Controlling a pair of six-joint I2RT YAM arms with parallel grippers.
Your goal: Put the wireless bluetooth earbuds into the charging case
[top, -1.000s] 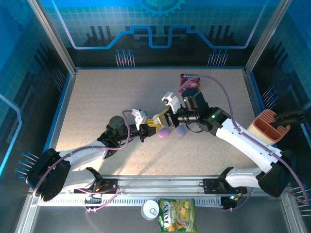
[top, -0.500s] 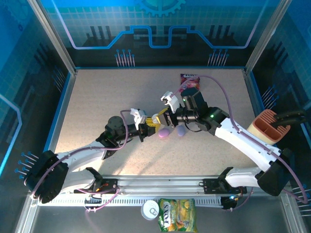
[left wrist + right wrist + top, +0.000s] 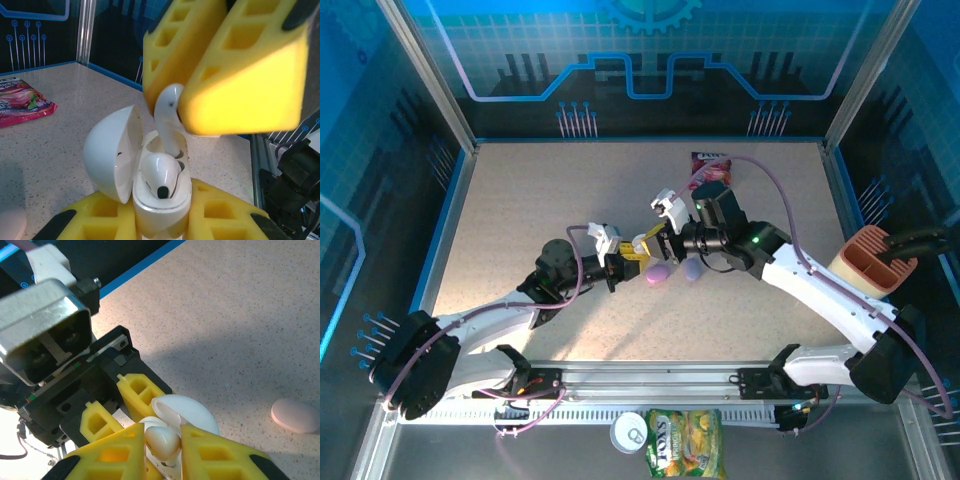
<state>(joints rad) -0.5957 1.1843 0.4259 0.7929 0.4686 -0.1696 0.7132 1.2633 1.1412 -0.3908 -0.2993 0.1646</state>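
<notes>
Left gripper [image 3: 623, 260] clamped the open charging case [image 3: 161, 202]; right gripper [image 3: 162, 450] pinched a white earbud [image 3: 167, 112], stem apparently at the empty socket. It needed a straight, gentle push.

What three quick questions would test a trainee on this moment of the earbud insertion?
1. True or false: the lid of the charging case is closed.
2. What does the right gripper pinch? A) a white earbud B) a snack bag C) a pink case
3. Fill in: the left gripper holds the case, with ___ earbud already seated inside.
Key: 1 false, the lid stands open; 2 A; 3 one.
</notes>
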